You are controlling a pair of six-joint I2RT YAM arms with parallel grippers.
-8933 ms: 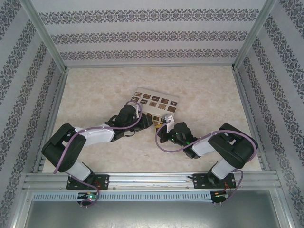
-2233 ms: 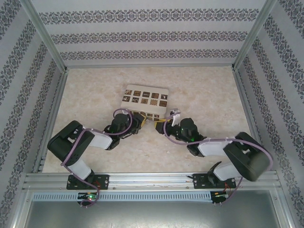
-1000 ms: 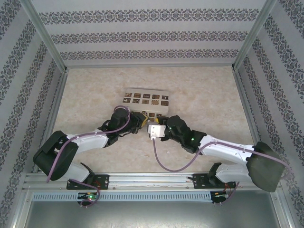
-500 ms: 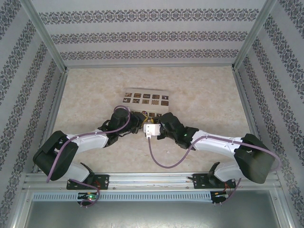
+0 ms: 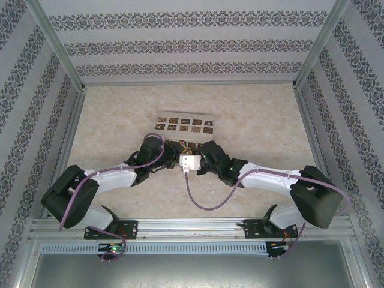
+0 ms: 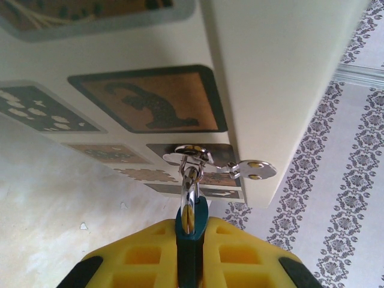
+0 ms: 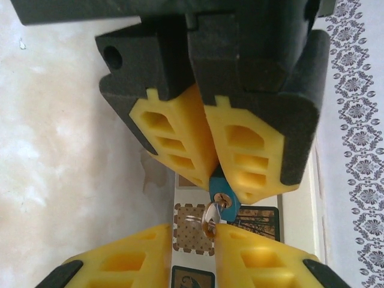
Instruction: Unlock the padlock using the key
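Observation:
The padlock [image 6: 192, 243] has a blue-teal body, and my left gripper [image 6: 192, 225] is shut on it. Its silver shackle [image 6: 189, 201] hangs through a metal hasp [image 6: 191, 153] on the cream box [image 6: 270, 72]. From the right wrist, the padlock [image 7: 230, 198] shows its keyhole end poking out of the left gripper's yellow fingers [image 7: 180, 141]. The key [image 7: 210, 217] sticks in that keyhole. My right gripper [image 7: 193, 235] straddles the key head with a narrow gap. One pad [image 7: 264, 255] touches the key; the other stays apart. From above, both grippers [image 5: 179, 153] meet at the box's near side.
The cream box [image 5: 183, 124] with dark patterned squares lies mid-table. Patterned walls and aluminium posts [image 5: 57, 45] enclose the table [image 5: 258, 114] on three sides. A purple cable [image 5: 204, 201] loops from the right wrist toward the near edge.
The right gripper has risen a little beside the left gripper, and its jaws have widened around the key. The left gripper and the box have stayed put.

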